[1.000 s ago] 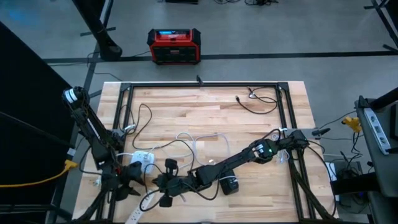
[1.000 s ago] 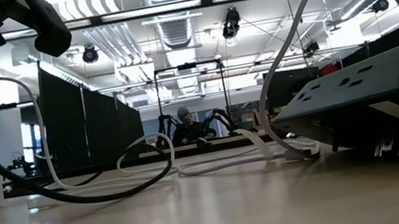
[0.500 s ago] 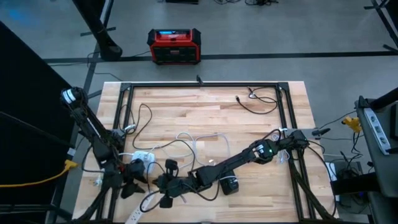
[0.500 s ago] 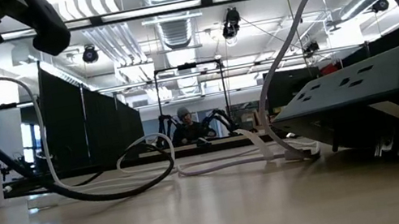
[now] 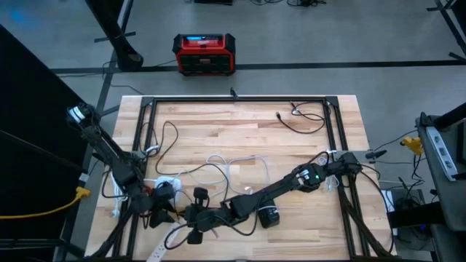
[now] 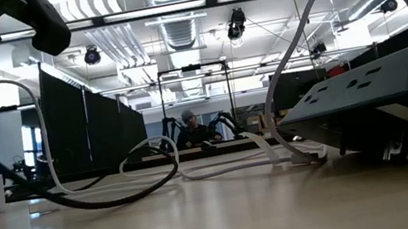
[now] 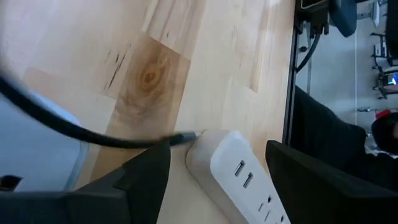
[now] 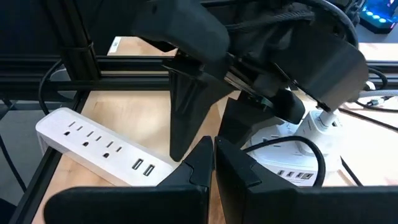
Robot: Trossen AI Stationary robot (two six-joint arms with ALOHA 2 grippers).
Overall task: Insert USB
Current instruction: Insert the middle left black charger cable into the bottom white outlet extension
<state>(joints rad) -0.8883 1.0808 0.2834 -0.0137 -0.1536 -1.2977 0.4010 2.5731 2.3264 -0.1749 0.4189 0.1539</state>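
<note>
A white USB hub (image 5: 167, 185) lies near the table's near-left corner and also shows in the right wrist view (image 8: 298, 165). A white power strip (image 7: 239, 177) lies by the near edge. A black cable (image 7: 74, 127) ends in a small plug (image 7: 186, 137) just beside the strip's end. My left gripper (image 5: 159, 211) is open above this spot, its fingers wide apart (image 7: 217, 149). My right gripper (image 5: 191, 215) reaches in from the right, just right of the left one. Its fingers are shut (image 8: 214, 149), and I see nothing between them. My left gripper: the black cable (image 7: 158, 142) crosses just by the tip of one finger. I cannot tell whether it touches that finger. The plug end lies on the table between the open fingers, with no pinch on it.
A black adapter block (image 5: 269, 217) sits under the right arm. White and black cables loop across the table's middle (image 5: 233, 167), and another black cable lies far right (image 5: 302, 120). A dark power strip (image 6: 378, 96) looms close in the low view. A black frame rail (image 5: 237, 100) borders the table.
My left gripper has moved toward the table's right, closer to the hub and my right gripper. The black cable beside the hub has shifted with it.
</note>
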